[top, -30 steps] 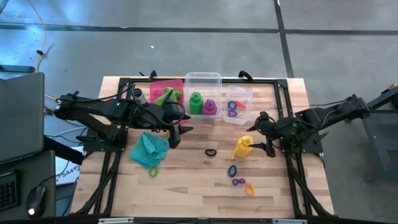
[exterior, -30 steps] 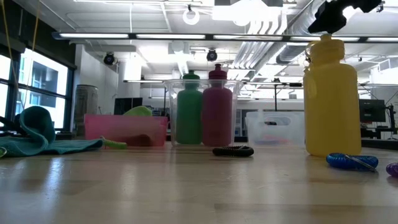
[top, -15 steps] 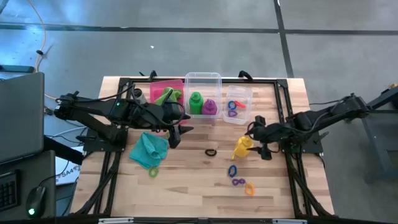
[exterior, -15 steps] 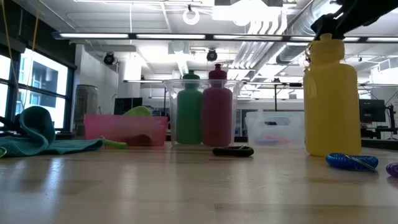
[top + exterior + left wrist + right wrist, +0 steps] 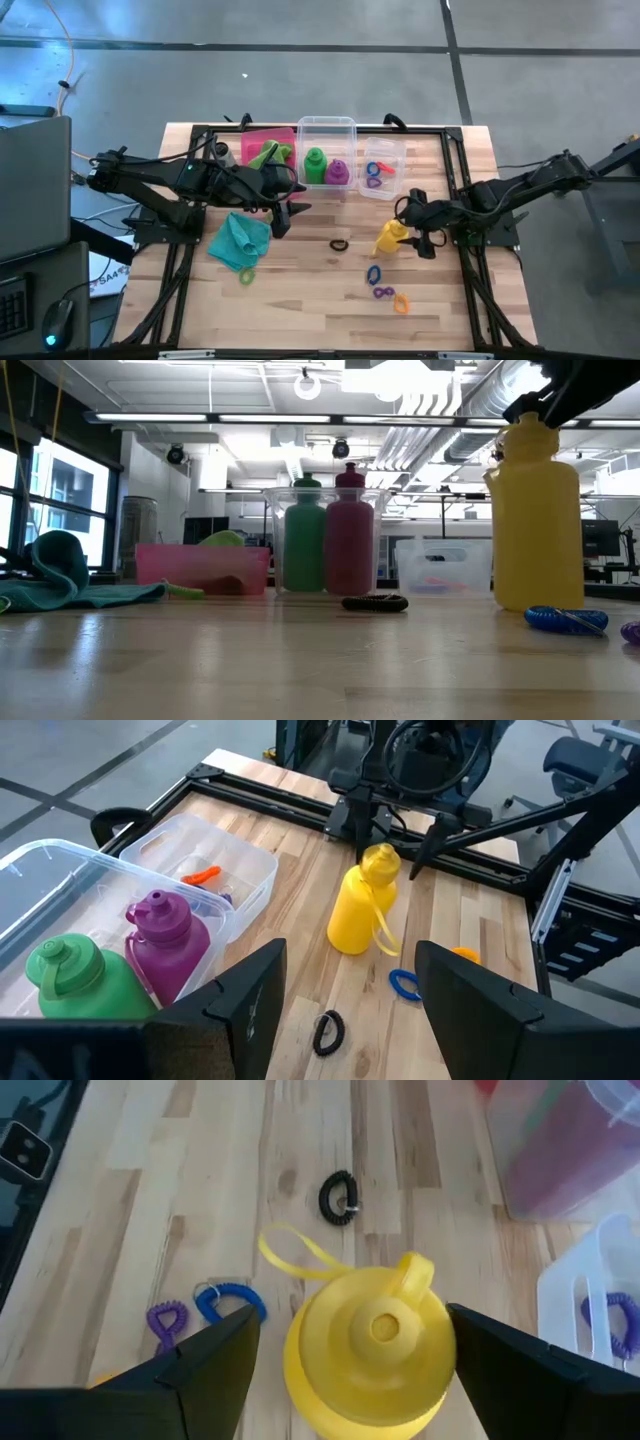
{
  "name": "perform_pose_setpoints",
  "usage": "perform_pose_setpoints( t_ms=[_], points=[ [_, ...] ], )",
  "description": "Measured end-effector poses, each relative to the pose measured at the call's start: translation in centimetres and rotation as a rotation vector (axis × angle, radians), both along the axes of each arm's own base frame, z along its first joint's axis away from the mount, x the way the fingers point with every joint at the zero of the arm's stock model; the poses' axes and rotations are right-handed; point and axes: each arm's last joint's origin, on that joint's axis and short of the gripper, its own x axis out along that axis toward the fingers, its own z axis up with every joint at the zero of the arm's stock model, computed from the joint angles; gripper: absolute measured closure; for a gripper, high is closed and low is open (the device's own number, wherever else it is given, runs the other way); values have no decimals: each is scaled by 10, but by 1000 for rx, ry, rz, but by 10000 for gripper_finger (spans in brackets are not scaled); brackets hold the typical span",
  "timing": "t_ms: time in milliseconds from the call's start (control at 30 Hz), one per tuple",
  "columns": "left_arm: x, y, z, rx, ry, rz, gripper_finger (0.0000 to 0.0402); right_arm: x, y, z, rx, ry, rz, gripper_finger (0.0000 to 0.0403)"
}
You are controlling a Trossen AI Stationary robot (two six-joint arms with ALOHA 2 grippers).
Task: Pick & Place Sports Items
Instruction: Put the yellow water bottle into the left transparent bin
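Straddling yellow bottle (image 5: 368, 1342) | bottle upright on desk (image 5: 300, 300), directly below right tool (image 5: 345, 1345) | fingers open, not gripping | left tool (image 5: 345, 1010) open, farther off

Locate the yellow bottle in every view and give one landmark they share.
High view: yellow bottle, right of centre, at the right gripper.
Low view: far right, upright.
Left wrist view: centre.
Right wrist view: lower centre, seen from above.
Shared landmark: the black ring lying beside it.
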Motion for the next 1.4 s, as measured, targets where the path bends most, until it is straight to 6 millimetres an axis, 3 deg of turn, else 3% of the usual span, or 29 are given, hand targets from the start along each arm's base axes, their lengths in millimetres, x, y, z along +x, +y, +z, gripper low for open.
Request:
perform_pose_setpoints(
  t_ms=[1033,1400],
  points=[
    [0,0,0,7,2,-4,186,3,-1,-8,-34,63,-58,99],
    [0,0,0,7,2,-4,186,5,0,-10,-26,74,-58,199]
  ],
)
